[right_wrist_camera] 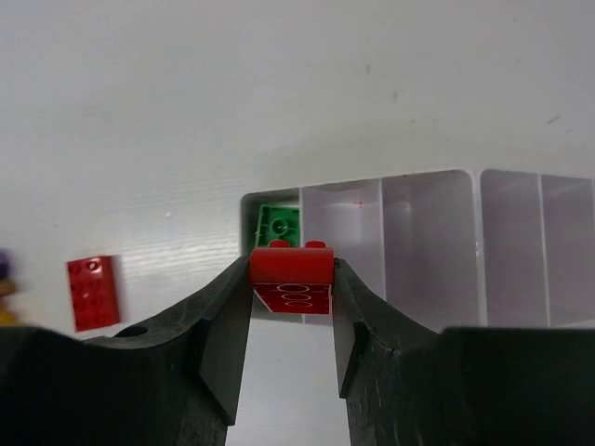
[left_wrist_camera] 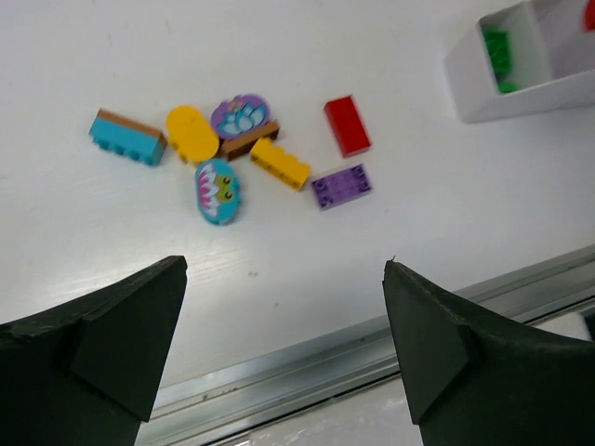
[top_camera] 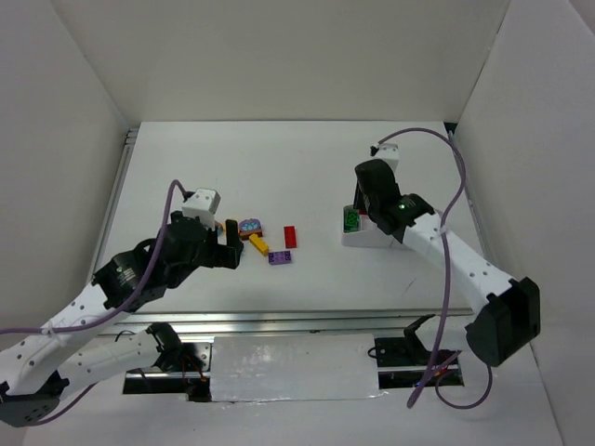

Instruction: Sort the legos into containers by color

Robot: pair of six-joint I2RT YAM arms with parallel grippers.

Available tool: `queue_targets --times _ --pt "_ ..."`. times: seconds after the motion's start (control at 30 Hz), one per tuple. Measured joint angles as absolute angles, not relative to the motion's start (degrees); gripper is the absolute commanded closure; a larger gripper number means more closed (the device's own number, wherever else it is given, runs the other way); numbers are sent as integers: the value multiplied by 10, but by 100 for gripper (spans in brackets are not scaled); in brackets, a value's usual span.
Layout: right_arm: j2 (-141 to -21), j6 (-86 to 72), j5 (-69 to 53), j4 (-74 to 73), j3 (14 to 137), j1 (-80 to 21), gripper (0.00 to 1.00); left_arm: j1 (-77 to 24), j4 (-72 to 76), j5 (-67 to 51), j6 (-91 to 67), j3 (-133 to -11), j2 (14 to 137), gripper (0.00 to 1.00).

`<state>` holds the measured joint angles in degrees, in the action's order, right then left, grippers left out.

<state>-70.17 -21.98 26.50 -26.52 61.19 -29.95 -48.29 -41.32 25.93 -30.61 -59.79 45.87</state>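
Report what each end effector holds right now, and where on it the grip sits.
The right end effector pinches a red lego by its two opposite side faces, near the tray. The left end effector is open and holds nothing.

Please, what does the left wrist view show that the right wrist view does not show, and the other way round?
Only the left wrist view: the open left pincer, and a cluster of legos on the table, among them a teal brick, a yellow brick and a purple plate.
Only the right wrist view: the right pincer shut on a red brick, close by the white tray.
Both: the white tray with a green lego in its end compartment, and a loose red brick lying on the table.
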Motion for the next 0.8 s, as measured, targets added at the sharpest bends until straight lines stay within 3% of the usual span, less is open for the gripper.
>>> queue_targets --times 0.2,0.4,0.5,0.53,0.77,0.8 --pt "-794 -204 321 -316 675 -282 100 -483 -437 268 -306 -562 468 1" --pt "-802 -198 334 -322 678 -278 92 -483 -436 266 -304 -562 465 1" --pt "-805 -198 335 -322 678 -276 82 -483 -435 263 -304 -562 462 1" --pt "-806 -198 334 -322 678 -276 74 -483 -435 262 -304 -562 460 1" --pt "-809 -199 325 -319 664 -275 68 -483 -432 254 -303 -562 453 1" --pt "-810 -199 325 -320 663 -275 63 -483 -432 252 -302 -562 453 0"
